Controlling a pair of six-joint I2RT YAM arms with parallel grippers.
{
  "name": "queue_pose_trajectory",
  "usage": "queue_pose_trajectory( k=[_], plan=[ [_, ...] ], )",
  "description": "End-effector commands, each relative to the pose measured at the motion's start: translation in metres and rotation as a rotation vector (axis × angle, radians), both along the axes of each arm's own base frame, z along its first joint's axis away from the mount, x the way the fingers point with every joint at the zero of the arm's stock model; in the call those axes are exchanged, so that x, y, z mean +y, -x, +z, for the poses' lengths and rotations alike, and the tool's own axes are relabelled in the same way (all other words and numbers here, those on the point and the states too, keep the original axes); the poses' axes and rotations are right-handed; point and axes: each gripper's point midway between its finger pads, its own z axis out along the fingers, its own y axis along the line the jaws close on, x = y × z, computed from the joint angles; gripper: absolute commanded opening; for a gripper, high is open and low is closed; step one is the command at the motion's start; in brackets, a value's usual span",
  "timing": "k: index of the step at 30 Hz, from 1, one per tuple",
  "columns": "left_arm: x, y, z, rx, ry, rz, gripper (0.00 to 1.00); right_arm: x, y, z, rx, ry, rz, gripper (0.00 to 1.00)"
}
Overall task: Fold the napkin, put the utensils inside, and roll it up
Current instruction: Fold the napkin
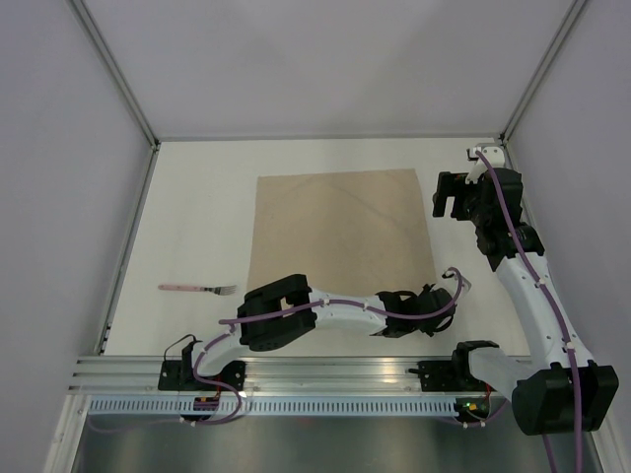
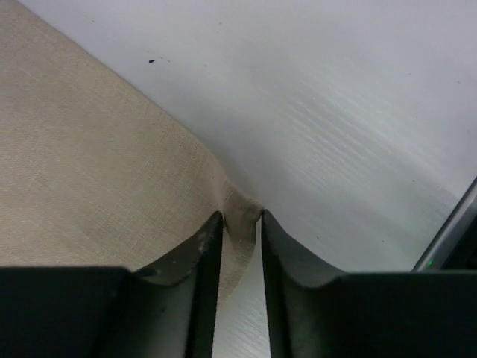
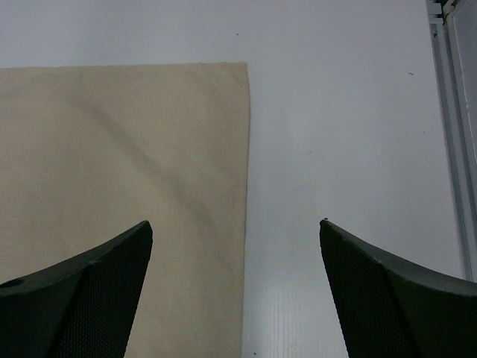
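Top view, napkin: the plain beige square cloth napkin (image 1: 340, 232) lies flat and open in the middle of the white tabletop (image 1: 197, 197).
Top view, fork: one slim, thin metal fork (image 1: 197, 289) lies on the tabletop to the left of the napkin, its tines close to the edge. I see no other utensils.
Top view, arms: the white left arm (image 1: 325, 310) reaches across to the napkin's near right corner. The white right arm (image 1: 532, 286) is up by the napkin's far right side.
Left wrist view, left jaws: still closing on the napkin (image 2: 89, 171) corner. A little bump of cloth is between them.
Right wrist view, right jaws: spread wide and holding nothing, above the napkin's (image 3: 112, 149) right edge.
Step now: I think this is the start of the fold. The napkin is not folded yet.
Next move: once pinched, the corner likely needs lifting and carrying across the cloth, slowly, so it does not slip out.
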Motion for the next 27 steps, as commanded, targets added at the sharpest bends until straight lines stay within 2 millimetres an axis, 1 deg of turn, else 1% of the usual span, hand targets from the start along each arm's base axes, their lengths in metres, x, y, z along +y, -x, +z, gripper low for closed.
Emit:
queue_pose_trajectory(
  k=[1, 2, 3, 5, 6, 8, 9, 10, 11, 12, 13, 15, 16, 19, 22, 23, 25, 27],
  plan=[
    [0.001, 0.002, -0.016, -0.010, -0.037, -0.002, 0.29, -0.004, 0.002, 0.005, -0.018, -0.003, -0.027, 0.98],
    [0.003, 0.003, -0.018, -0.011, -0.045, -0.002, 0.26, -0.004, 0.002, 0.006, -0.021, -0.004, -0.029, 0.98],
    [0.003, 0.003, -0.017, -0.011, -0.044, 0.001, 0.20, -0.004, 0.001, 0.006, -0.019, -0.003, -0.025, 0.98],
    [0.005, 0.002, -0.016, -0.016, -0.045, 0.006, 0.16, -0.004, 0.001, 0.005, -0.016, -0.003, -0.025, 0.98],
    [0.005, 0.000, -0.010, -0.020, -0.037, 0.009, 0.10, -0.004, 0.001, 0.005, -0.016, -0.002, -0.024, 0.98],
    [0.008, 0.001, -0.007, -0.024, -0.037, 0.007, 0.06, -0.004, 0.001, 0.004, -0.013, 0.000, -0.025, 0.98],
    [0.008, 0.000, -0.002, -0.026, -0.029, 0.008, 0.02, -0.004, 0.001, 0.005, -0.016, -0.001, -0.027, 0.98],
    [0.006, 0.001, 0.008, -0.026, -0.008, -0.001, 0.02, -0.004, 0.002, 0.005, -0.018, -0.002, -0.025, 0.98],
    [0.009, 0.003, 0.010, -0.024, -0.007, -0.009, 0.02, -0.004, 0.002, 0.005, -0.018, -0.001, -0.026, 0.98],
    [0.006, 0.006, 0.016, -0.015, 0.019, -0.027, 0.02, -0.004, 0.002, 0.005, -0.016, -0.001, -0.026, 0.98],
    [0.005, 0.009, 0.029, -0.011, 0.048, -0.038, 0.02, -0.004, 0.002, 0.005, -0.018, -0.001, -0.026, 0.98],
    [0.007, 0.017, 0.033, 0.010, 0.059, -0.069, 0.02, -0.004, 0.002, 0.006, -0.019, 0.000, -0.025, 0.98],
    [0.006, 0.019, 0.042, 0.013, 0.075, -0.076, 0.02, -0.004, 0.002, 0.007, -0.022, -0.001, -0.026, 0.98],
    [0.009, 0.024, 0.045, 0.024, 0.080, -0.088, 0.02, -0.005, 0.002, 0.006, -0.021, 0.000, -0.027, 0.98],
    [0.006, 0.022, 0.062, 0.016, 0.127, -0.074, 0.02, -0.004, 0.002, 0.007, -0.024, 0.000, -0.025, 0.98],
    [0.006, 0.021, 0.073, 0.009, 0.146, -0.073, 0.02, -0.005, 0.003, 0.007, -0.022, 0.000, -0.027, 0.98],
    [0.008, 0.015, 0.084, 0.006, 0.163, -0.056, 0.02, -0.004, 0.003, 0.007, -0.024, 0.000, -0.025, 0.98],
    [0.013, 0.001, 0.100, 0.022, 0.197, -0.008, 0.02, -0.005, 0.003, 0.007, -0.024, 0.000, -0.027, 0.98]
  ],
)
